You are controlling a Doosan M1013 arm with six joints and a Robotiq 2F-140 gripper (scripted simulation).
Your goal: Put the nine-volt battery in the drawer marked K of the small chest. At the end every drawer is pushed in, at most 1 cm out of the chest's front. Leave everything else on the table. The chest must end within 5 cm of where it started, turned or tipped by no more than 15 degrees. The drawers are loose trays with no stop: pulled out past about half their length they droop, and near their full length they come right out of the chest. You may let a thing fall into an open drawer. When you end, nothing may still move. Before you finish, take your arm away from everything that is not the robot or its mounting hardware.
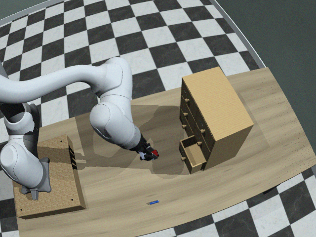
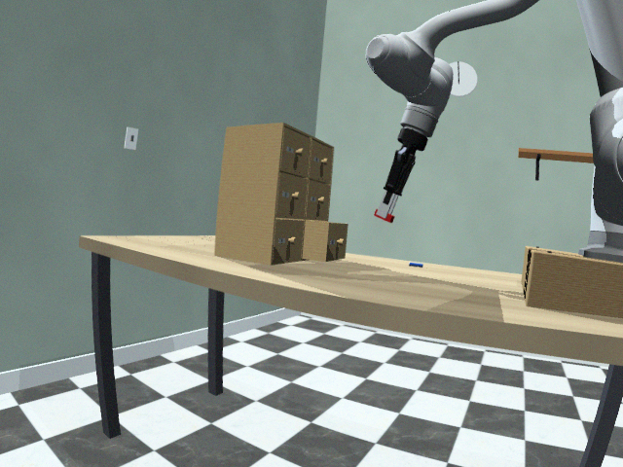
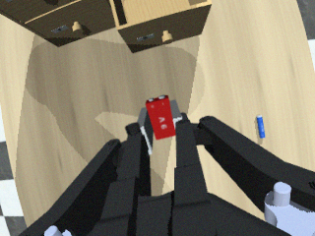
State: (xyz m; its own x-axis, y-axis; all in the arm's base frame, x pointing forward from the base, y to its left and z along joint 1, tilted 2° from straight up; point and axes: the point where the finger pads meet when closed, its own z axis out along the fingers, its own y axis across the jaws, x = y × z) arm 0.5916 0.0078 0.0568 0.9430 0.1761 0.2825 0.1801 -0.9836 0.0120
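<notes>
My gripper (image 1: 150, 154) is shut on the red nine-volt battery (image 1: 155, 152) and holds it well above the table, tilted toward the chest. The battery also shows in the exterior view (image 2: 384, 215) and between my fingertips in the wrist view (image 3: 161, 118). The small wooden chest (image 1: 214, 112) stands on the table with one bottom drawer (image 1: 192, 153) pulled partly out and empty. The open drawer also shows in the side view (image 2: 325, 241) and at the top of the wrist view (image 3: 163, 2). The other drawers are pushed in. I cannot read the drawer labels.
A small blue thing (image 1: 153, 202) lies on the table near the front edge; it also shows in the wrist view (image 3: 260, 126). The arm's wooden base block (image 1: 48, 176) stands at the table's left end.
</notes>
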